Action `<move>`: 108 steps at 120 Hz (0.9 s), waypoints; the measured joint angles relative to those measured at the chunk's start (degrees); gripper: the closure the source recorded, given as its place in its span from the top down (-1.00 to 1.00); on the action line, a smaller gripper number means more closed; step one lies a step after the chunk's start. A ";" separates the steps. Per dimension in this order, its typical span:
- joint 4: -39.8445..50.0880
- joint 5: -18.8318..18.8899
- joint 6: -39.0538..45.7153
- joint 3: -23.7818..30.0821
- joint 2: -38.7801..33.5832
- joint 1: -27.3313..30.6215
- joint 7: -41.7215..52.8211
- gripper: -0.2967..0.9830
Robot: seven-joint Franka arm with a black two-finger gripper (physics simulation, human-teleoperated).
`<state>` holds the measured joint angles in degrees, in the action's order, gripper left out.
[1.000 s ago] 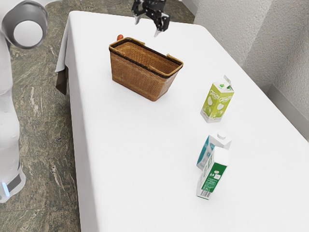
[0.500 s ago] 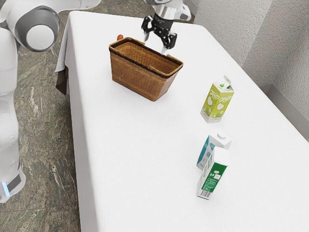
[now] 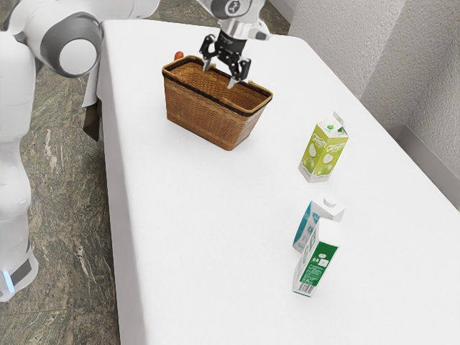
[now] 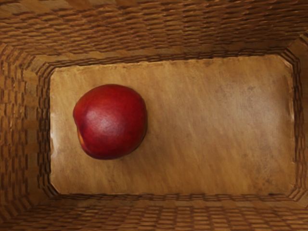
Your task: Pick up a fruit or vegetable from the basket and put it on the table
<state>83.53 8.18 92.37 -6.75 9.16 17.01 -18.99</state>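
Wrist view shows red fruit [image 4: 110,121] in the basket [image 4: 192,29]; exterior view, cartons [image 3: 322,154].

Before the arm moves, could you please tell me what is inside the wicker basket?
Inside the basket, one red, round fruit lies on its floor, nearer one short wall. The patch directly beneath the fruit is covered.

There are three cartons: one juice carton [image 3: 322,152], one white-and-blue carton [image 3: 327,209] and one white-and-green carton [image 3: 317,263]. I count one worktop [image 3: 208,223], one wicker basket [image 3: 205,115], one nectarine [image 4: 110,122] and one partly hidden orange-red item [image 3: 179,54].
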 joint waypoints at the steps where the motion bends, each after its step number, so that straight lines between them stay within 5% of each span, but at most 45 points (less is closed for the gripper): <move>1: 0.06 -0.06 0.06 -0.02 0.07 0.09 0.02 0.54; 108: 8.06 -5.18 12.30 -5.45 4.10 2.63 1.46 0.54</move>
<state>91.59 3.00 104.67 -12.20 13.26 19.64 -17.53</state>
